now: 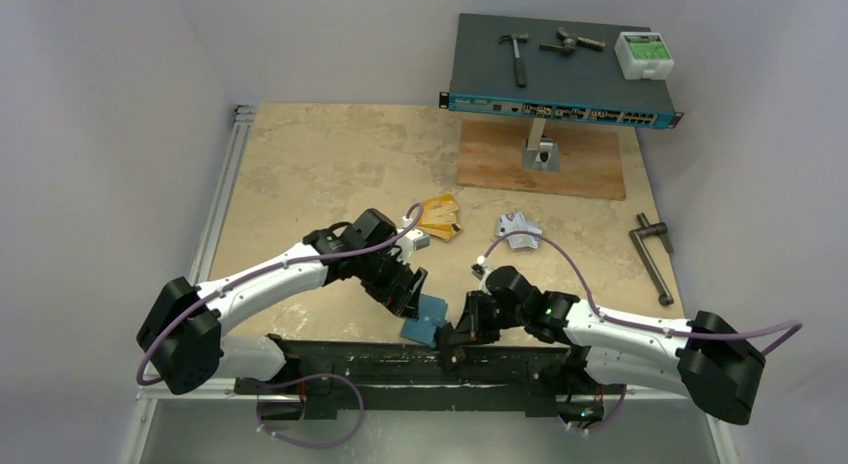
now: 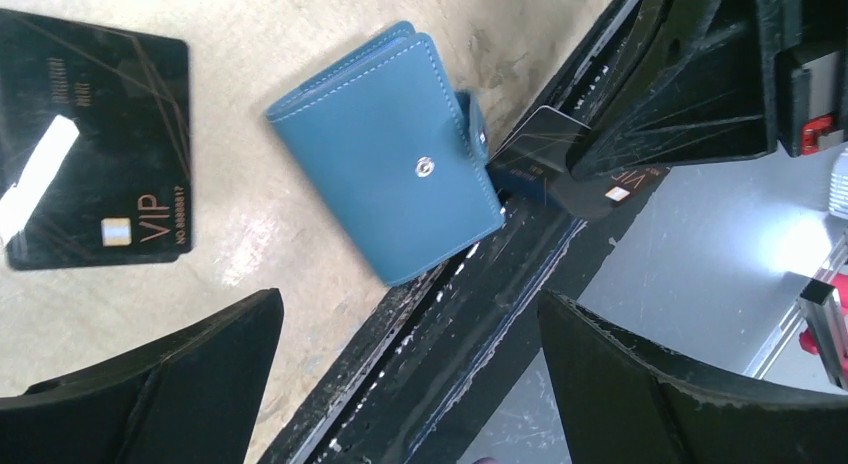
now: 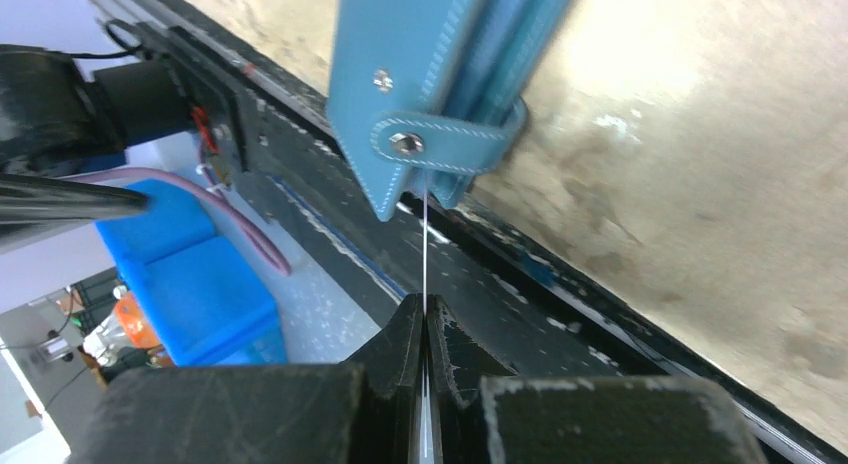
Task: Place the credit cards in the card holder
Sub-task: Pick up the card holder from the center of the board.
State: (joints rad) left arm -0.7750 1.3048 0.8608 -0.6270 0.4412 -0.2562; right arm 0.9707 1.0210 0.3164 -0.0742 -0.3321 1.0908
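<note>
1. While the right hand [image 3: 425,319] is clamped shut on a black card [image 2: 548,149], gripped by its near end, the card's far end meets the card holder [image 2: 390,154] at its strap side.
2. Card holder: teal and folded, lying flat at the near edge of the bench [image 2: 300,24], one corner out over the black rail [image 2: 470,314]. The strap wraps round the open edge. Cannot tell whether it is snapped.
3. Key relation: the holder lies straight ahead of the right hand, along the card's long axis. From the right wrist the card is seen edge-on, in line with the holder's stacked leaves. My judgement is that a push along that line comes next.
4. Whether the card's tip is already inside a pocket cannot be told, as the strap hides it.
5. Left hand [image 2: 410,296]: spread fully wide, holding nothing, hanging over the holder. It is well placed to brace the holder.
6. Contents: no card can be seen seated in the holder.
7. A loose black card [image 2: 95,144] lies flat beside the holder, apart from it.
8. Orange-gold cards [image 1: 440,216] and silver cards [image 1: 518,231] sit farther out on the bench, apart from both hands.
</note>
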